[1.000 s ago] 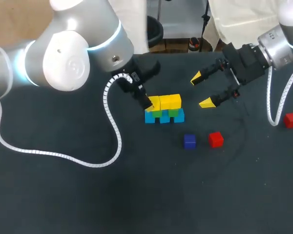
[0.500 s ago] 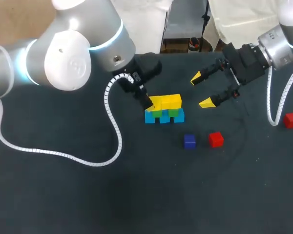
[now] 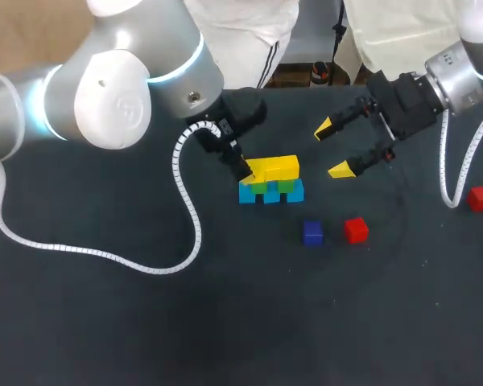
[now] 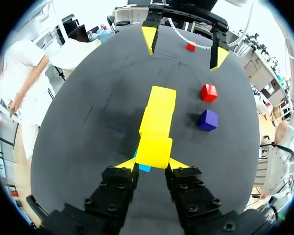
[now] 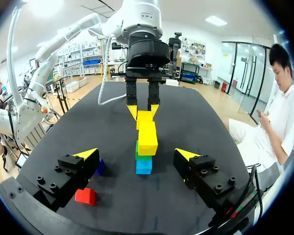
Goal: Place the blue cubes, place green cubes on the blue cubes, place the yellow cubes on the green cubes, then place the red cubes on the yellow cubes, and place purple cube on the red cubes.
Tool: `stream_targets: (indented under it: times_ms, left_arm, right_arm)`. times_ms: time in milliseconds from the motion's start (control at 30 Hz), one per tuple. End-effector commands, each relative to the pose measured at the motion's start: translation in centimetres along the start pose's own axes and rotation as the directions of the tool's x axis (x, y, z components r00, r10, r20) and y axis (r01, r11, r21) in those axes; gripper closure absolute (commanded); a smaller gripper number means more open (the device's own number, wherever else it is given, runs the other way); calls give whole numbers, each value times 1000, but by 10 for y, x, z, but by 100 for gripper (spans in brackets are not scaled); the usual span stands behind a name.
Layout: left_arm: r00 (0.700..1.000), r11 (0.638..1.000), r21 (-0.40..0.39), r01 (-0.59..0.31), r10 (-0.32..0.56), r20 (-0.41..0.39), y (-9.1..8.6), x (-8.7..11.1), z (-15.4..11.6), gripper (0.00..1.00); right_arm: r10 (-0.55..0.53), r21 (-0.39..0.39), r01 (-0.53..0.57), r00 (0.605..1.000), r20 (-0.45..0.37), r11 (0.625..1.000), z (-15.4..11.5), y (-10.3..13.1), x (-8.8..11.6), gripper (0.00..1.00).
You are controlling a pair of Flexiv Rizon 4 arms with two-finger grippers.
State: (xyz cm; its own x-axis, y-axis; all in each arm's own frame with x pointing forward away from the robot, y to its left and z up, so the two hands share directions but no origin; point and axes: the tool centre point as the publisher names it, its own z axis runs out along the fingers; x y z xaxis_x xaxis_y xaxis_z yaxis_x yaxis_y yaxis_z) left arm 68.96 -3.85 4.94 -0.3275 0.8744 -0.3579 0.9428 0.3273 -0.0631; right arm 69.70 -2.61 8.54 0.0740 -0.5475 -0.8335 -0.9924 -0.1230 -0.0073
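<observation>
**A:** Head view first. What stands on the matte black table [image 3: 105, 322]?

**B:** One small stack. Blue cubes [image 3: 271, 195] form the base row, green cubes [image 3: 286, 185] sit on them, and yellow cubes [image 3: 282, 166] lie on top. All are smooth-faced and sharp-edged.

**A:** Left gripper [image 4: 153, 164]?

**B:** Clamped on the end yellow cube [image 4: 154, 151], with a wedge-shaped yellow tip pressed to each side face. That cube lies in line with the other yellow ones, at the stack's left end.

**A:** Right gripper [image 3: 332, 149]?

**B:** Fingers spread wide, nothing between them. It hangs to the right of the stack, apart from it, with its tips pointing toward the stack.

**A:** Loose pieces?

**B:** The purple cube [image 3: 312, 233] and a red cube [image 3: 355, 230] sit side by side on the table, not touching, near the stack's front right. A second red cube [image 3: 480, 197] lies well apart at the far right, beside the right arm's ribbed white cable [image 3: 447, 177].
</observation>
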Motion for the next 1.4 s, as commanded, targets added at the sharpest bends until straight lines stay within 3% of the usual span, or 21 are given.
stream_targets:
  times_ms: [33, 500, 567, 600, 633, 767, 833, 867, 1033, 1167, 1400]
  left_arm:
    - [1000, 1000, 4, 2, -2, -4, 2, -1, 1, 100]
    - [1000, 1000, 9, 9, -9, -7, 3, 0, 2, 100]
    - [1000, 1000, 10, 10, -10, -7, 3, 0, 2, 89]
    - [1000, 1000, 12, 11, -11, -8, 3, 0, 2, 76]
    - [1000, 1000, 13, 12, -12, -8, 3, 0, 2, 69]
    - [1000, 1000, 16, 15, -15, -9, 3, 0, 2, 51]
    - [1000, 1000, 19, 17, -17, -9, 3, 0, 2, 23]
    - [1000, 1000, 20, 18, -18, -9, 3, 0, 2, 16]
    - [1000, 999, 25, 23, -23, -10, 3, 0, 2, 13]
    - [1000, 999, 31, 29, -29, -5, 4, 1, 0, 0]
    - [1000, 1000, 0, 7, -7, 10, 8, 9, -10, 0]
  right_arm:
    - [-1, 1, 1, 1000, 1, 1000, 0, 0, 0, 0]
    - [-1, 1, 1, 1000, 1, 1000, 0, 0, 0, 0]
    - [-1, 1, 1, 1000, 1, 1000, 0, 0, 0, 0]
    - [-1, 1, 1, 1000, 1, 1000, 0, 0, 0, 0]
    - [-1, 1, 1, 1000, 1, 1000, 0, 0, 0, 0]
    - [-1, 1, 1, 1000, 1, 1000, 0, 0, 0, 0]
    - [-1, 1, 1, 1000, 1, 1000, 0, 0, 0, 0]
    - [-1, 1, 1, 1000, 1, 1000, 0, 0, 0, 0]
    - [-1, 1, 1, 1000, 1, 1000, 0, 0, 0, 0]
    - [-1, 1, 1, 1000, 1, 1000, 0, 0, 0, 0]
    - [-1, 1, 1, 1000, 1, 1000, 0, 0, 0, 0]
